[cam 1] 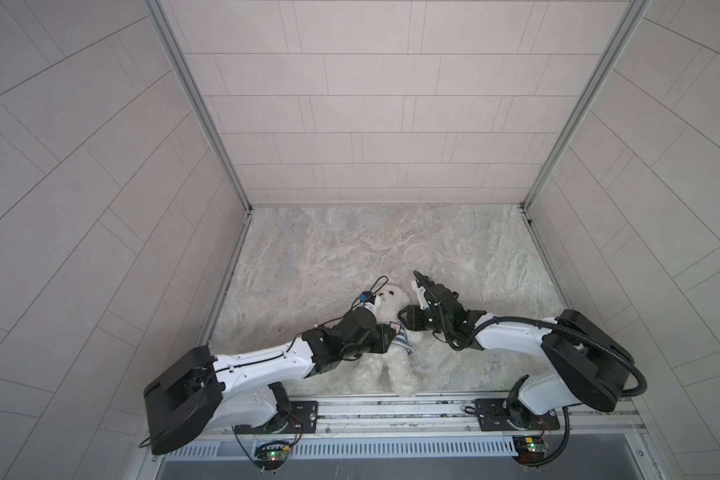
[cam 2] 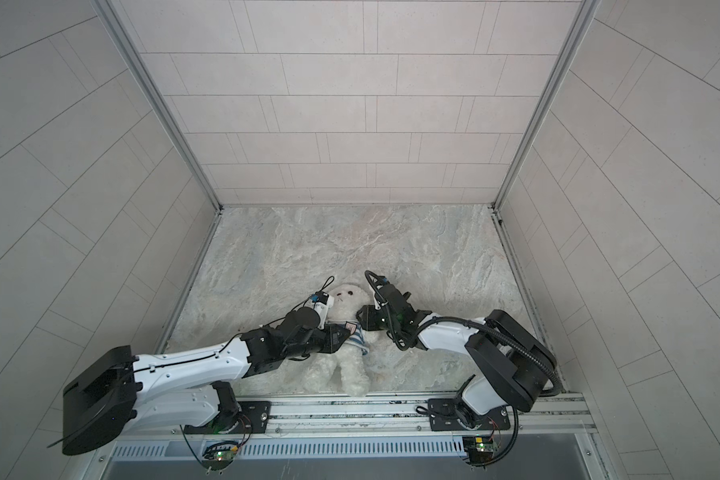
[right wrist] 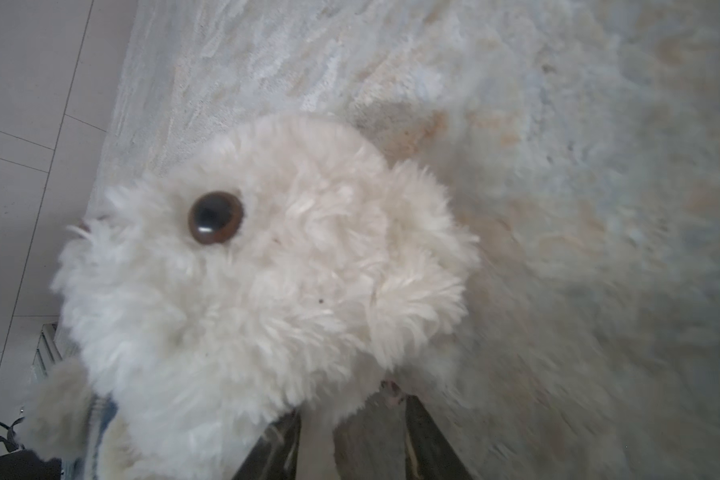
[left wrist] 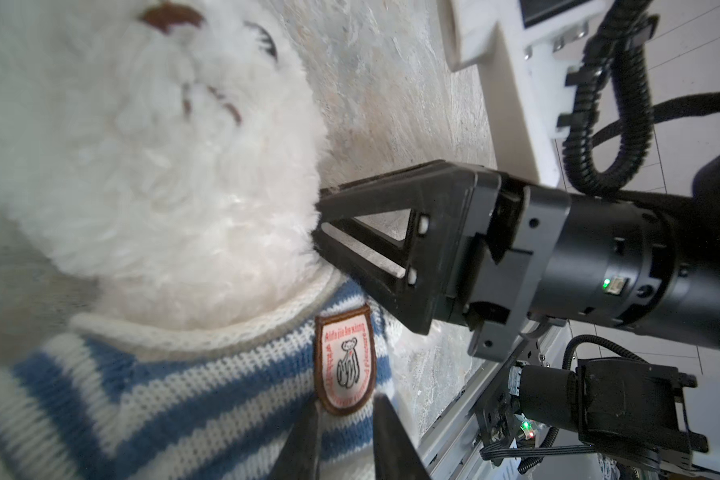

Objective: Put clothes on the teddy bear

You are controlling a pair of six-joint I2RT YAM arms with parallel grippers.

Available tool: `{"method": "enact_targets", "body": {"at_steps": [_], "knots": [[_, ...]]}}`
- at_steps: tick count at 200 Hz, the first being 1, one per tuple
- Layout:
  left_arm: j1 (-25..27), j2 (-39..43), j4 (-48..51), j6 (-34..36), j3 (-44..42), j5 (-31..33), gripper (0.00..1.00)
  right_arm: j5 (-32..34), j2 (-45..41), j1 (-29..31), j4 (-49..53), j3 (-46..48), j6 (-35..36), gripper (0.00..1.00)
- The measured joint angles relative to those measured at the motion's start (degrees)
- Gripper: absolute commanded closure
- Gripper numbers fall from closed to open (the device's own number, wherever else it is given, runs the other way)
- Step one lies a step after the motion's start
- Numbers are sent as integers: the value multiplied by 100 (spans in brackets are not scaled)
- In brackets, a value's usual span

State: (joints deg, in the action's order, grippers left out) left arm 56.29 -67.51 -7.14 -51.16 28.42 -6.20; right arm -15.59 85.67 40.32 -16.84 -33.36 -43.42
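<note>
While the teddy bear (cam 1: 393, 365) lies on its back at the lower centre of both top views, head toward the top of the frame and feet at the front edge of the desk (cam 1: 350, 249), the striped shirt (left wrist: 184, 395) already sits round its chest, collar (left wrist: 225, 336) at the neck. The left claw (left wrist: 344, 399) is nearly closed with knit between its fingers just below the badge (left wrist: 344, 357); this reads as a pinch on the shirt. The right claw (left wrist: 319, 216) presses into fur beside the neck, fingers apart; whether it holds anything cannot be determined. Hazards: a closure there may catch fur rather than fabric, and a pull may drag the light bear toward the edge or strip the knit from the left pinch. Hidden: the right fingertips, buried in fur; the bear's left-of-frame side, covered by the robot's left arm. Whether its arms are through the sleeves cannot be made out. The right wrist view is blurred.
</note>
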Motion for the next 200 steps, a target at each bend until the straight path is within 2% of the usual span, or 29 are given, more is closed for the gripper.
{"method": "enact_targets", "body": {"at_steps": [40, 75, 90, 108, 134, 158, 177, 200], "knots": [[-232, 393, 179, 129, -114, -33, 71, -96, 68, -37, 295, -479, 332, 42], [-424, 1209, 542, 363, -114, -68, 61, -59, -636, -52, 1027, -461, 588, 30], [-739, 1580, 859, 549, -81, -157, 55, -13, -1014, -52, 1294, -461, 719, 26], [-1342, 1792, 1270, 737, 35, -313, 49, 37, -1379, -52, 1506, -463, 887, 15], [-2310, 1552, 1541, 988, 197, -721, 34, 55, -1438, -52, 1764, -560, 1019, 10], [-2992, 1019, 1517, 1115, 199, -1161, 31, 9, -1108, -66, 1814, -697, 1045, 9], [-3241, 562, 1399, 1104, 197, -1469, 30, -131, -743, -90, 1744, -835, 1019, 9], [-3281, 205, 1078, 1064, 131, -1814, 31, -286, -365, -101, 1694, -966, 1016, 9]]}}
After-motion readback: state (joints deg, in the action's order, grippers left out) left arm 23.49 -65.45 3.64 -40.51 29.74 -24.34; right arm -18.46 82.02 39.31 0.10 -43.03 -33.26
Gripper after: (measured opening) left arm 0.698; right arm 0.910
